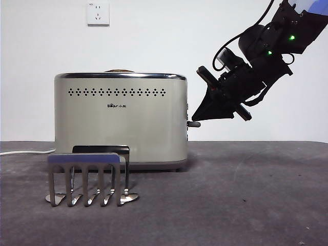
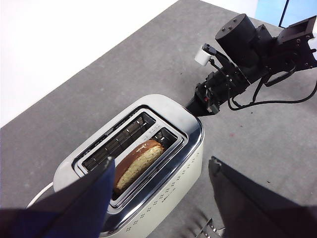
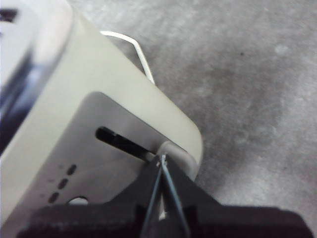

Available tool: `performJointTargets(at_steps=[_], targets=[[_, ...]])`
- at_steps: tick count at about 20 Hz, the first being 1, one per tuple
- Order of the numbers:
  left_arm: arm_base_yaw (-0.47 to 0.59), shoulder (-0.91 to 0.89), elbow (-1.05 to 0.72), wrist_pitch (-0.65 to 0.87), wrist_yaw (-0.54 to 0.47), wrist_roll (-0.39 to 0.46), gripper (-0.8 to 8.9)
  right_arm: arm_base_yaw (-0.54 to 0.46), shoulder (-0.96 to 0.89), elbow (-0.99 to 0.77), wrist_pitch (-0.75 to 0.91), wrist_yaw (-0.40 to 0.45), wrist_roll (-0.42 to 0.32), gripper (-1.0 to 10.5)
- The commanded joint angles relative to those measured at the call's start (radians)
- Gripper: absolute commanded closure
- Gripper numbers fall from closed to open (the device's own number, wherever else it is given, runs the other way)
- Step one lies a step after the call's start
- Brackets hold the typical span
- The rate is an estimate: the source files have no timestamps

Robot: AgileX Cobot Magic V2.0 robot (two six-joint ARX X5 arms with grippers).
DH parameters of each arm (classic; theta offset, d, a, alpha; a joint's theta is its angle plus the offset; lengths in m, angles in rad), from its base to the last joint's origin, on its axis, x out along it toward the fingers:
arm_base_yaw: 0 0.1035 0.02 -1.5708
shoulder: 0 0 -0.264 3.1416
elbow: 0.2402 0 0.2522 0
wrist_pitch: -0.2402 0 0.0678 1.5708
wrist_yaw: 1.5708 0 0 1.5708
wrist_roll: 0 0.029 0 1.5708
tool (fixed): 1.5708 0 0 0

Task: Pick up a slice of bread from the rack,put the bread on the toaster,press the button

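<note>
The cream toaster [image 1: 120,120] stands on the table with the slice of bread [image 2: 138,158] sunk in one of its top slots; only the domed crust [image 1: 119,70] peeks over the rim in the front view. The metal rack [image 1: 87,179] stands in front of it with nothing between its prongs. My right gripper [image 1: 197,117] is shut, its tip touching the button [image 1: 193,123] on the toaster's narrow side, also seen as the right gripper [image 3: 161,163] at the lever slot [image 3: 119,139]. High above the toaster hangs my left gripper [image 2: 162,163], open and holding nothing.
A white power cable [image 1: 25,151] runs off to the left behind the toaster. A wall socket [image 1: 98,14] sits high on the white back wall. Grey table surface [image 1: 246,205] stretches to the right of the toaster under the right arm.
</note>
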Motion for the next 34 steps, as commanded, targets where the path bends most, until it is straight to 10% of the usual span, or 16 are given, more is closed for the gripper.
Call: performJointTargets(at_steps=[1, 34], targets=[[0.0, 0.0, -0.005, 0.002, -0.001, -0.01, 4.95, 0.003, 0.056, -0.014, -0.049, 0.027, -0.031, 9.6], [0.0, 0.0, -0.005, -0.033, -0.002, -0.009, 4.95, -0.006, -0.069, -0.01, -0.064, 0.022, -0.036, 9.6]])
